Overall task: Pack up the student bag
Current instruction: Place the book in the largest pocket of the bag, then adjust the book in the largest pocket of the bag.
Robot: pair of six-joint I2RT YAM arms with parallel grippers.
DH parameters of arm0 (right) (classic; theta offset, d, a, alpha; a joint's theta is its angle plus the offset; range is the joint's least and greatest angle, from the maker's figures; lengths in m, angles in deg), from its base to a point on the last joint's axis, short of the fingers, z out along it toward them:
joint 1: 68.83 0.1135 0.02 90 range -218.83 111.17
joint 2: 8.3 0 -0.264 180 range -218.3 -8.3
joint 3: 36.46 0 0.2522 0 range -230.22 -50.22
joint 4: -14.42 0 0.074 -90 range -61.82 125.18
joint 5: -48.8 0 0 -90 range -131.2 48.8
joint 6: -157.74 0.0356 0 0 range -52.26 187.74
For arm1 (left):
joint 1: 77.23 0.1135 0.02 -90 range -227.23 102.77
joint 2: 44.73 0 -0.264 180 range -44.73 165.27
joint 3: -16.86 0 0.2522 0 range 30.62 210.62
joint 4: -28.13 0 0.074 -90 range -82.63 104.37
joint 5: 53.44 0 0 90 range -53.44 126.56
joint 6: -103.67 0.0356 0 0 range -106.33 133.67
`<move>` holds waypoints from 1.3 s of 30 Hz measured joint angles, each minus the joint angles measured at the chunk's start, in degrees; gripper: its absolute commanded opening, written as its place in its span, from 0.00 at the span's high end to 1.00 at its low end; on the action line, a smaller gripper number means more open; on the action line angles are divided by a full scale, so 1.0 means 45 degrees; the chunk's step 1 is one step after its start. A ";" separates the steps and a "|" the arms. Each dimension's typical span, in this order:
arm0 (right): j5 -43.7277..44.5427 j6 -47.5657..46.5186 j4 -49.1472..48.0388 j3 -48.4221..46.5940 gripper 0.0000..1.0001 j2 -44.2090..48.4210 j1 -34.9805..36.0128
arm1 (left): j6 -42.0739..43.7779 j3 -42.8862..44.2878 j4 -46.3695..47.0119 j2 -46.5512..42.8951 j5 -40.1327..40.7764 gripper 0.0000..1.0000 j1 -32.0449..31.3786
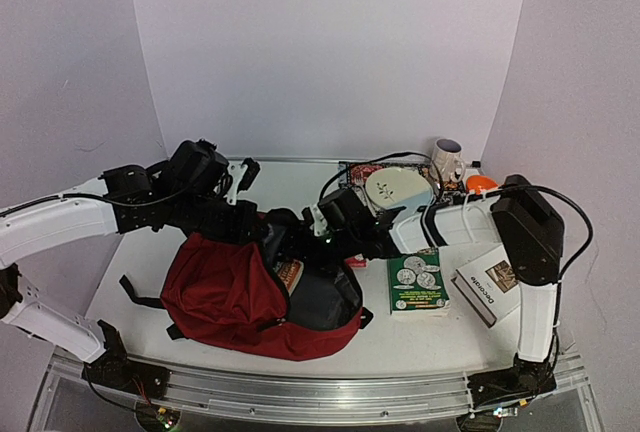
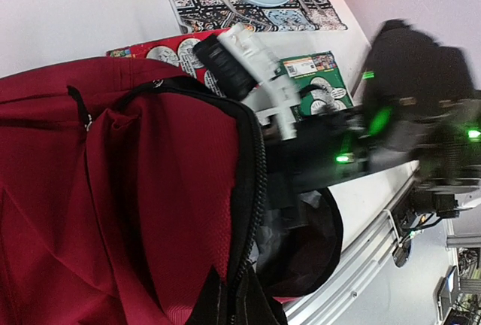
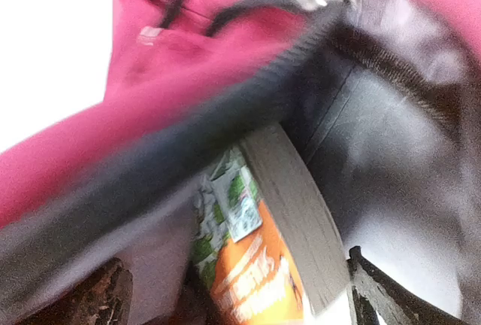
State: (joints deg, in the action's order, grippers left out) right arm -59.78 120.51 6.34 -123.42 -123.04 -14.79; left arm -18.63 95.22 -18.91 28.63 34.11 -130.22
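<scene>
Student bag (image 1: 225,297) dark red, black-lined, unzipped; book (image 3: 255,265) inside

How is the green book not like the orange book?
The green book lies flat on the table, outside the red bag; the orange book leans tilted inside the bag. The green book's cover mostly shows; the orange book is partly hidden by the bag's edge. Both are books with picture covers.
</scene>
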 measured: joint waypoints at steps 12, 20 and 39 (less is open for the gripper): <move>0.2139 -0.2653 0.2582 0.1287 0.02 0.3551 -0.0345 | -0.0424 -0.1315 0.0598 0.1192 0.1038 1.00 0.0015; 0.2647 -0.3035 0.3646 0.2435 0.02 0.3594 -0.0940 | -0.0577 -0.1982 0.0843 0.2384 0.1820 1.00 0.0037; 0.1009 -0.3027 0.2920 -0.1533 0.02 -0.0212 0.0779 | -0.0093 -0.2106 -0.0934 0.3360 0.6033 0.93 0.1921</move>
State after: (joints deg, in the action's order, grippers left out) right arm -55.25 106.89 19.48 -130.32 -123.99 -11.29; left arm -19.05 85.74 -23.12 43.75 61.26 -121.58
